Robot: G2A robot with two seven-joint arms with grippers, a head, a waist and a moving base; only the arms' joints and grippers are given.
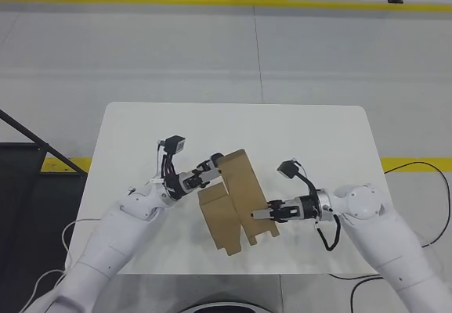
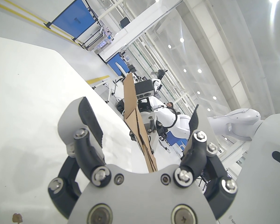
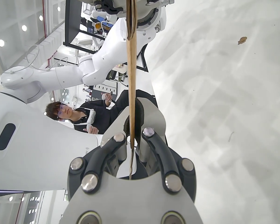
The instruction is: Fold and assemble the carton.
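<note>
brown carton [image 1: 233, 199] — flattened, mid-table

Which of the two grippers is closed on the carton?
The right gripper: it pinches the carton edge, while the left gripper stands open around it.

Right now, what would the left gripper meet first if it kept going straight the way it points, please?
The carton: its edge stands inside the open left gripper, so it would likely run onto cardboard first, with the right gripper holding the far side.
</note>
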